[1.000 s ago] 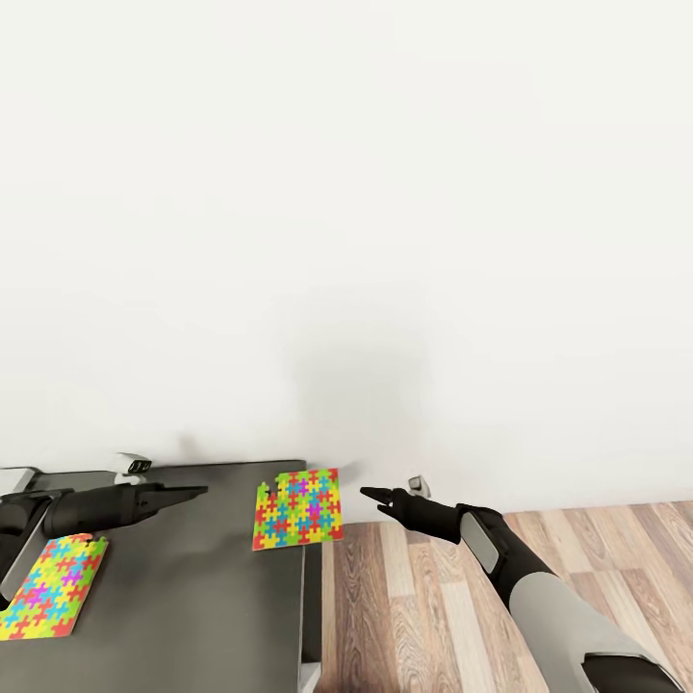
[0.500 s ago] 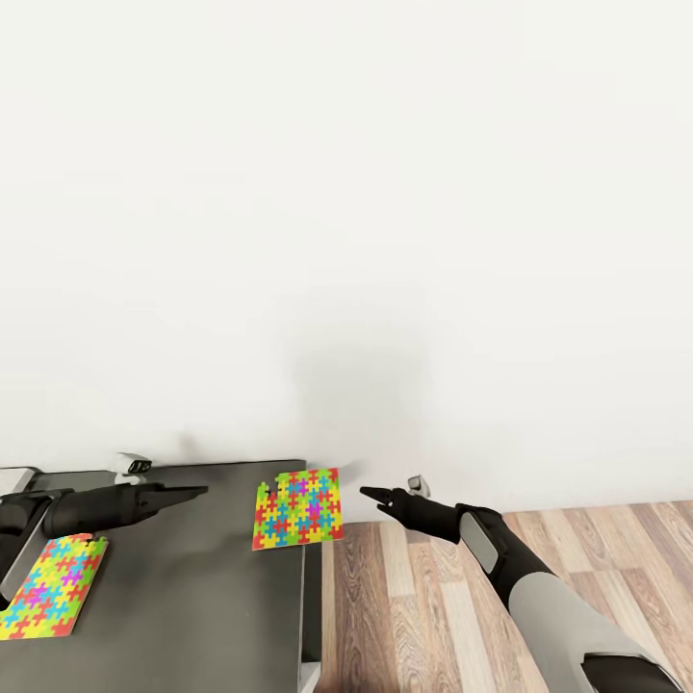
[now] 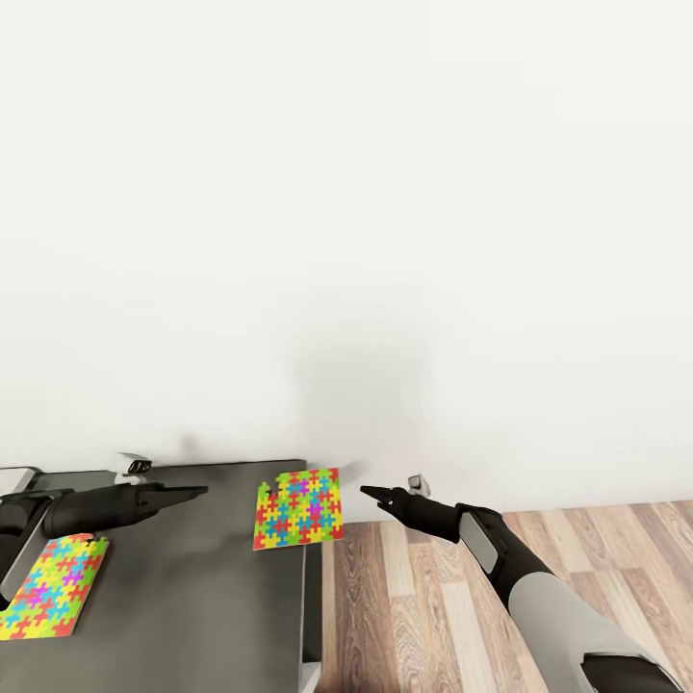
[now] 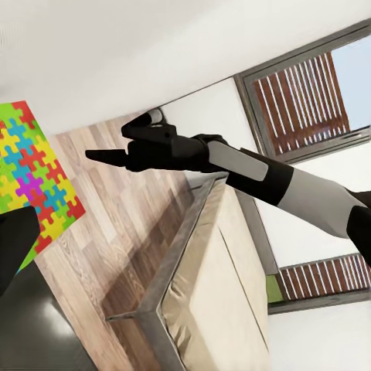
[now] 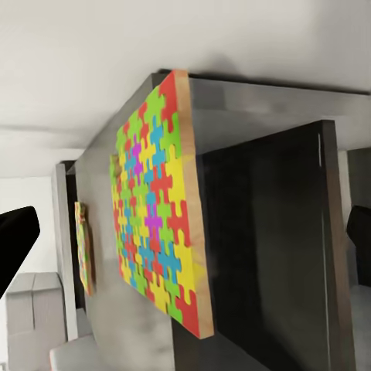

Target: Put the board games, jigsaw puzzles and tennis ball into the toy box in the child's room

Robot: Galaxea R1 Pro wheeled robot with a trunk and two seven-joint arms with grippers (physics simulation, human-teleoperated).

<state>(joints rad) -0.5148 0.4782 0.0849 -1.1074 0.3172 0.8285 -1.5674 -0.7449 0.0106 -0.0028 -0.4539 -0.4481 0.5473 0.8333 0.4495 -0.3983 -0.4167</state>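
Item: flat square jigsaw puzzle board, multicoloured interlocking print on a wood-edged slab (image 3: 296,507), lying at the dark grey bench (image 3: 192,597) corner, one edge overhanging. Likely light, stiff, thin. Pinch your right tool (image 3: 370,494), fingers spread open, on that overhang

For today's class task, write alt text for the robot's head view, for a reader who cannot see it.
Two colourful jigsaw puzzles lie flat on a dark grey table against a white wall: one overhanging the table's right edge, one near the left. The left gripper hovers over the table; the right gripper points at the overhanging puzzle from above the wood floor.
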